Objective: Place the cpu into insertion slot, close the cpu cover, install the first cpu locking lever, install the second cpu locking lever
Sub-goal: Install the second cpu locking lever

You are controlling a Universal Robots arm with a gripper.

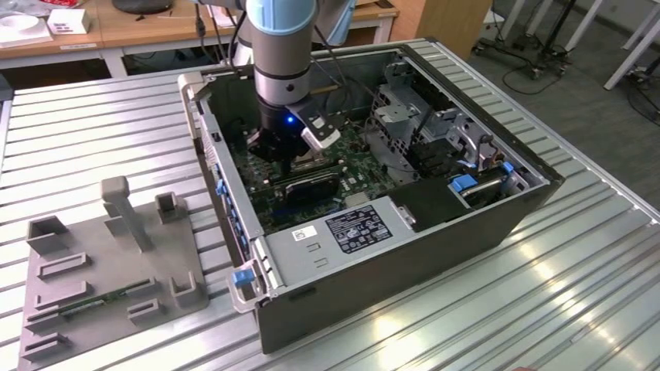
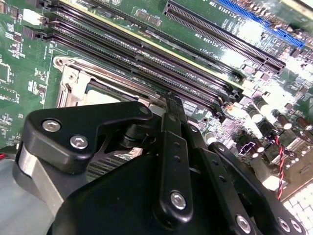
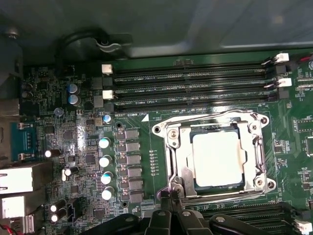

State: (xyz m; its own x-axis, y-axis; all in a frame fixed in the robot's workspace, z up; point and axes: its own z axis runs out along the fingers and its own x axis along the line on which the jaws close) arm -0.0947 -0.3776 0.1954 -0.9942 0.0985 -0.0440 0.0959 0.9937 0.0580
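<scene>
The cpu (image 3: 217, 159) lies flat in its socket on the green motherboard, pale metal top up; in the second wrist view a strip of it (image 2: 100, 95) shows past the fingers. The silvery cpu cover (image 3: 172, 147) is down around it, framing it through its window, and its corner (image 2: 68, 81) shows there too. A thin metal locking lever (image 3: 185, 175) slants along the socket's edge. My gripper (image 3: 171, 196) is shut, its tips together at that lever's end on the socket's corner (image 2: 171, 105). In the exterior view the gripper (image 1: 280, 158) reaches down inside the open computer case.
Black memory slots (image 3: 195, 88) run beside the socket, and a row of capacitors (image 3: 105, 161) stands on its other side. Case walls (image 1: 212, 154), a drive cage (image 1: 413, 124) and the power supply (image 1: 351, 228) hem the arm in. A grey fixture plate (image 1: 103, 263) lies on the table.
</scene>
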